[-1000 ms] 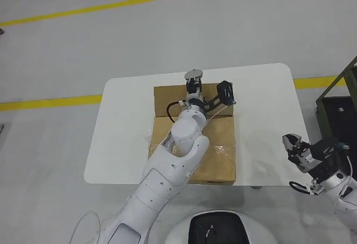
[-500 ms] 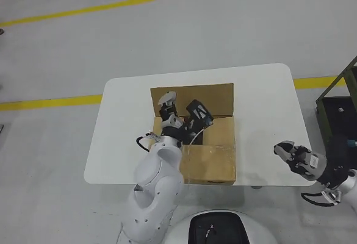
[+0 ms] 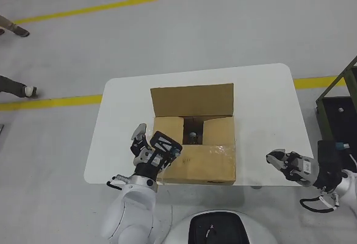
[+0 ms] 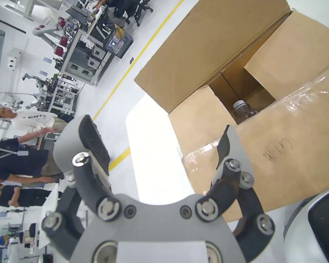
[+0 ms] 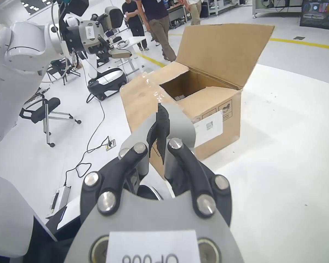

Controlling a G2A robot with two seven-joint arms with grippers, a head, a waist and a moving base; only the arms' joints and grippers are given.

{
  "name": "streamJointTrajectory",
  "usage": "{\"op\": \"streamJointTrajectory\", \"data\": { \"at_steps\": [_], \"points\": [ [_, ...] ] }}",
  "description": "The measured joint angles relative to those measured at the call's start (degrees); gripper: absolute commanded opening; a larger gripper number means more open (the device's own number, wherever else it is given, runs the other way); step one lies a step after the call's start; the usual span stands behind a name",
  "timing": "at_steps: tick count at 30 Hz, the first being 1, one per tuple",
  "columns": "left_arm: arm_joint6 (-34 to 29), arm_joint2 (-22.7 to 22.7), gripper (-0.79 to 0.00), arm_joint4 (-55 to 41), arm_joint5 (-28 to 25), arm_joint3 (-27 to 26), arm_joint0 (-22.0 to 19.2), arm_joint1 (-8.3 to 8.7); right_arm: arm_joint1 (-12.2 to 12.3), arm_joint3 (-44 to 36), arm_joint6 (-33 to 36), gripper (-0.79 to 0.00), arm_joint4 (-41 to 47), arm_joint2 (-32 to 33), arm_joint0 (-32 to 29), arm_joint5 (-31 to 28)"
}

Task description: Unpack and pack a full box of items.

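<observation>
Cardboard box [image 3: 215, 165]: far flap up, bottle [image 3: 192, 134] exposed for picking. Left gripper [image 3: 152, 141]: wide, empty, at box's left side, likely staged to reach in. Right gripper [image 3: 276, 160]: closed, empty, parked apart

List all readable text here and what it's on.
Handwritten mark on the box's taped flap: sideways scrawl, not surely readable.
Printed label on the box's side: too small to read.
White tag on the right arm's wrist: upside down, cut off.
Small tag on the left arm's wrist: too small to read.
</observation>
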Motion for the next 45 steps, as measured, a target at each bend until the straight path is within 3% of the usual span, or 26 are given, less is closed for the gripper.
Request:
{"op": "streamJointTrajectory", "data": {
  "at_steps": [5, 11, 13, 15, 16, 27, 37, 45],
  "points": [
    [0.0, 0.0, 0.000, 0.1, -0.1, 0.0, -0.1, 0.00, 0.1, 0.8, 1.5, -0.785, 2.5, -2.1, 1.7, 4.5],
    [0.0, 0.0, 0.000, 0.1, -0.1, 0.0, -0.1, 0.00, 0.8, 0.7, 12.3, -0.785, 7.0, -7.6, 9.1, 11.8],
    [0.0, 0.0, 0.000, 0.1, -0.1, 0.0, -0.1, 0.00, 0.9, 1.4, 16.3, -0.529, 8.3, -9.9, 12.3, 14.3],
    [0.0, 0.0, 0.000, 0.1, -0.1, 0.0, -0.1, 0.00, 1.0, 2.3, 19.8, -0.413, 9.4, -12.4, 15.5, 16.2],
    [0.0, 0.0, 0.000, 0.1, -0.1, 0.0, -0.1, 0.00, 1.0, 2.8, 20.9, -0.394, 9.7, -13.3, 16.7, 16.8],
    [0.0, 0.0, 0.000, 0.1, -0.1, 0.0, -0.1, 0.00, 1.1, 9.8, 23.8, -0.403, 10.8, -18.8, 22.8, 18.5],
    [0.0, 0.0, 0.000, 0.1, -0.1, 0.0, -0.1, 0.00, 1.3, 12.0, 25.3, -0.428, 13.0, -22.0, 24.5, 18.0],
    [0.0, 0.0, 0.000, 0.1, -0.1, 0.0, -0.1, 0.00, 2.0, 11.7, 30.1, -0.440, 20.0, -22.2, 24.7, 16.5]
  ]
}}
